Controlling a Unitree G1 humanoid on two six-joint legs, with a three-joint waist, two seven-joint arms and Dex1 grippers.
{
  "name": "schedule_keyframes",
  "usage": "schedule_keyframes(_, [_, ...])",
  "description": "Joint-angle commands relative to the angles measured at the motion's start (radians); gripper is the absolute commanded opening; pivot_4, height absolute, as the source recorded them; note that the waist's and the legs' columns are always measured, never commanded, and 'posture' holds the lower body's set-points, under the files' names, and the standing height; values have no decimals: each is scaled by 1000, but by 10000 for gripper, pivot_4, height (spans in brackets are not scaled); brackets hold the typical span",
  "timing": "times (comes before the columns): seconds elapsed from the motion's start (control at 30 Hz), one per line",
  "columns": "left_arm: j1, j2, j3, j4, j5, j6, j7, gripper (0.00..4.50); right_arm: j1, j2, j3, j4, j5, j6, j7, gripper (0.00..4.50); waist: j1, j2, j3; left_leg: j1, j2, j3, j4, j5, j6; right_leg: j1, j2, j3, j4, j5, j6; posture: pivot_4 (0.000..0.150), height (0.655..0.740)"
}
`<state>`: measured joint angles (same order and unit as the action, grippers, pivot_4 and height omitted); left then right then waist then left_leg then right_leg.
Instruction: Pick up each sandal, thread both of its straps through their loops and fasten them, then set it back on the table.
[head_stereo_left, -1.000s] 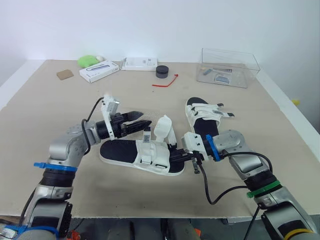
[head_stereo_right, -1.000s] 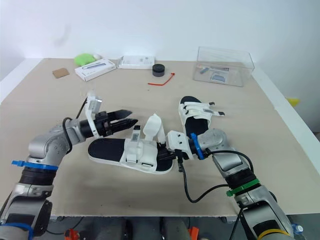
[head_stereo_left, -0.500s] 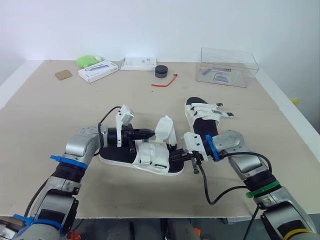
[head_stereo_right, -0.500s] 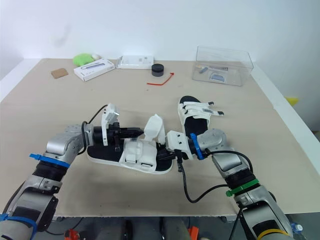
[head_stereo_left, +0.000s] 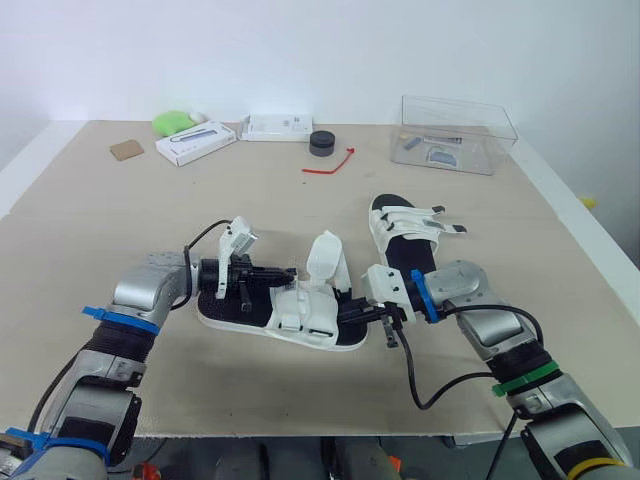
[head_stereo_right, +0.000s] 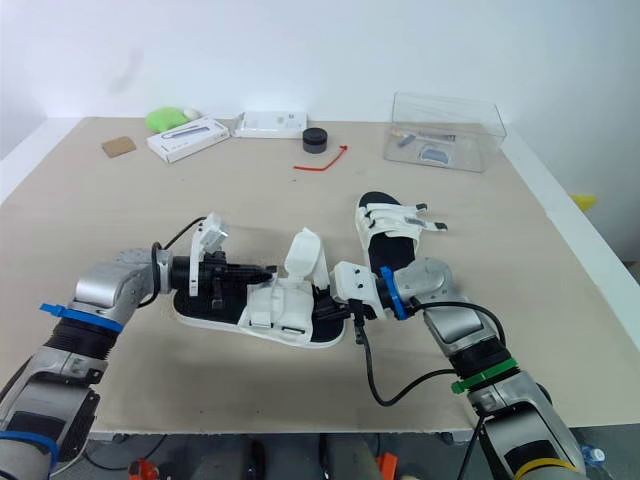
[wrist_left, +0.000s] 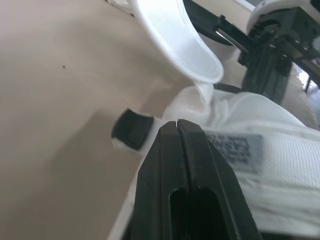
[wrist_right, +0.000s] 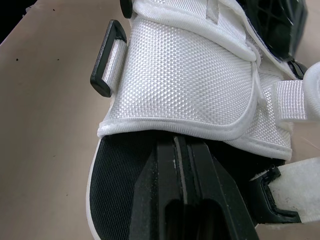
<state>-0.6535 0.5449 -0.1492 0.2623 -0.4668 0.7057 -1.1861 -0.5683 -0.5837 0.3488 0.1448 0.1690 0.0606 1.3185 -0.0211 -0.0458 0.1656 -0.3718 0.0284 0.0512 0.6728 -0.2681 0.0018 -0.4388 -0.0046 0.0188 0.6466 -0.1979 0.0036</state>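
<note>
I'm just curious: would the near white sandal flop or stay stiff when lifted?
Probably mostly stiff: the near sandal has a thick flat sole. Its unfastened strap stands curled upward, so it likely holds shape yet bends. The woven fabric should give decent grip.

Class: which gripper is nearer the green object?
Left. The left gripper is over the near sandal's middle, the right gripper at its right end, farther from the green object.

beige table (head_stereo_left: 100, 220) with pale edge, plain white wall (head_stereo_left: 300, 50) behind
</note>
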Motion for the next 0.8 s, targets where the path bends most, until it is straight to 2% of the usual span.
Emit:
schedule_keyframes(0.03, [21, 18, 7, -64, -20, 57, -9, 318, -17, 8, 0, 49, -48, -16, -28, 0, -1, 0, 0, 0, 0, 0, 0, 0, 0, 0, 0, 0, 0, 0, 0, 1500, 7400])
schedule_keyframes(0.23, [33, 8, 44, -117, -47, 92, 19, 318, -40, 16, 0, 102, -69, -72, -29, 0, -1, 0, 0, 0, 0, 0, 0, 0, 0, 0, 0, 0, 0, 0, 0, 1500, 7400])
schedule_keyframes(0.47, [-104, -78, 166, -18, -149, 246, 124, 318, -33, 17, 3, 101, -68, -81, -23, 0, -1, -1, 0, 0, 0, 0, 0, 0, 0, 0, 0, 0, 0, 0, 0, 1500, 7400])
schedule_keyframes(0.8, [-150, -49, 190, 91, -176, 391, 126, 318, -12, 9, -4, 74, -66, -71, -32, 0, -4, 0, 0, 0, 0, 0, 0, 0, 0, 0, 0, 0, 0, 0, 0, 1500, 7400])
